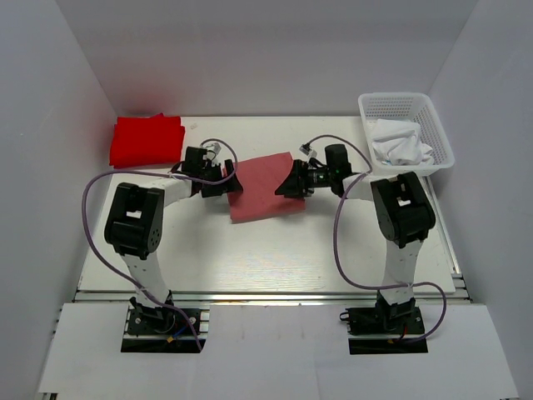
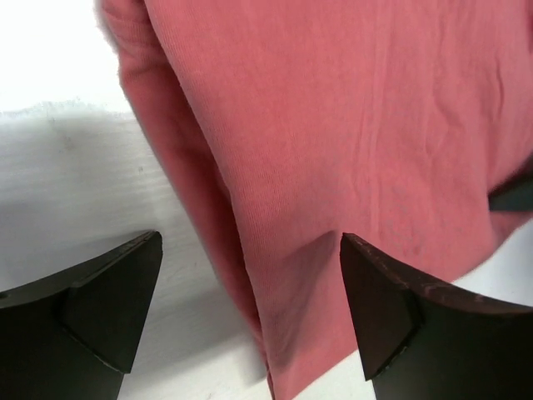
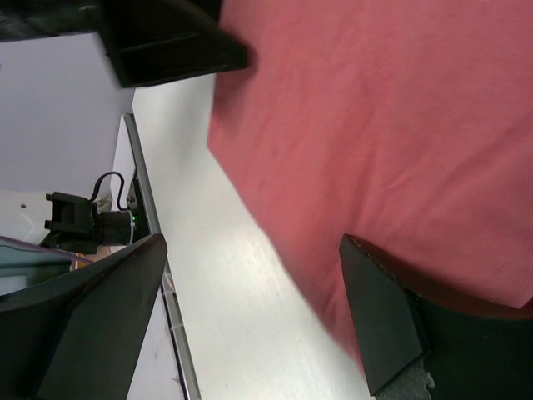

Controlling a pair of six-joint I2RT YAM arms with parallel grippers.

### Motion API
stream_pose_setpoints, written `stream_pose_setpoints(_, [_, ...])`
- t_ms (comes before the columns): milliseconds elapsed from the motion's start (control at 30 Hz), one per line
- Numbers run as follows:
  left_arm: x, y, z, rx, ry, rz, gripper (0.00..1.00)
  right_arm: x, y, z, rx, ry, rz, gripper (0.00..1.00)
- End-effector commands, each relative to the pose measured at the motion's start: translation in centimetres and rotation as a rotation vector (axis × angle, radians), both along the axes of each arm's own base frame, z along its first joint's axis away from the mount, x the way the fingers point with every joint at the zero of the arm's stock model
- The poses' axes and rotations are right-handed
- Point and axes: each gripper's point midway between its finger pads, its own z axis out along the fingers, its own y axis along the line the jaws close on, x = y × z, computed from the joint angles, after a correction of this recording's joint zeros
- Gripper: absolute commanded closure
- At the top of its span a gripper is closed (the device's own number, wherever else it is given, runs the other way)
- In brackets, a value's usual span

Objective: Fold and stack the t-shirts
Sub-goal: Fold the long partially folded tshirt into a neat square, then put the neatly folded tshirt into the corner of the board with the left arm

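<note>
near edge: left arm base (image 1: pixel 162 321) and right arm base (image 1: pixel 387 321), side by side, both arms reaching inward over the white table (image 1: pixel 266 258).

left gripper (image 1: pixel 226 180): released, fingers spread wide, nothing grasped. it sits at the left edge of the pink t-shirt (image 1: pixel 262 190). in the left wrist view the shirt's folded edge runs down between the two fingertips. the cloth lies under or against the right-hand finger (image 2: pixel 387 312); the other finger stands over bare table, apart from the cloth. cannot tell if either pad presses on the fabric.

right gripper (image 1: pixel 291 183): also released, jaws wide apart, nothing grasped. it sits at the shirt's right edge and faces the left gripper across the cloth. in the right wrist view one finger (image 3: pixel 396 325) overlaps the pink edge and the other hangs over bare table. beyond its fingertips a dark finger of the left gripper shows at the shirt's far side.

pink t-shirt: folded to a flat, roughly rectangular pad, turned a little askew, lying on the table between the two sets of fingers.

farther back: the red t-shirt (image 1: pixel 147 140), folded, lies beyond the left gripper at the far left corner, well apart from the pink one. the white mesh basket (image 1: pixel 441 137) stands beyond the right gripper at the far right corner, crumpled white cloth (image 1: pixel 400 146) inside it.
</note>
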Motion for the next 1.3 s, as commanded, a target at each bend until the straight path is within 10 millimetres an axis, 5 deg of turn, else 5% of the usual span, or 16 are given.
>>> stream_pose_setpoints(0, [0.5,-0.5,-1.1,0.008,0.004,0.002,0.08,-0.3,-0.4,5.2,0.023,-0.165,-0.006,0.10])
stream_pose_setpoints(200, [-1.0,-3.3,-4.9,0.024,0.096,-0.070,0.26,-1.4,-1.5,10.2,0.040,-0.270,-0.060,0.10])
stream_pose_setpoints(333, [-1.5,-3.3,-6.8,0.118,0.150,-0.052,0.60,-2.2,-2.5,11.6,0.033,-0.305,-0.117,0.10])
stream_pose_setpoints(467, [-0.4,-3.3,-6.0,0.185,0.101,-0.074,0.81,-2.5,-4.3,13.0,-0.009,-0.383,-0.203,0.10])
stream_pose_setpoints(567, [1.9,-3.1,-3.3,0.234,0.009,-0.088,1.00,-2.6,-5.5,12.9,-0.063,-0.405,-0.259,0.10])
stream_pose_setpoints(667, [5.9,-2.8,2.3,0.316,-0.148,-0.105,1.00,-2.6,-6.9,12.1,-0.121,-0.419,-0.325,0.10])
stream_pose_setpoints(867, [10.2,0.7,9.8,0.506,-0.314,-0.134,1.00,-2.2,-9.2,12.0,-0.212,-0.479,-0.436,0.10])
stream_pose_setpoints(1267, [13.6,9.3,19.2,0.773,-0.470,-0.134,1.00,-1.7,-11.2,11.9,-0.294,-0.496,-0.539,0.10])
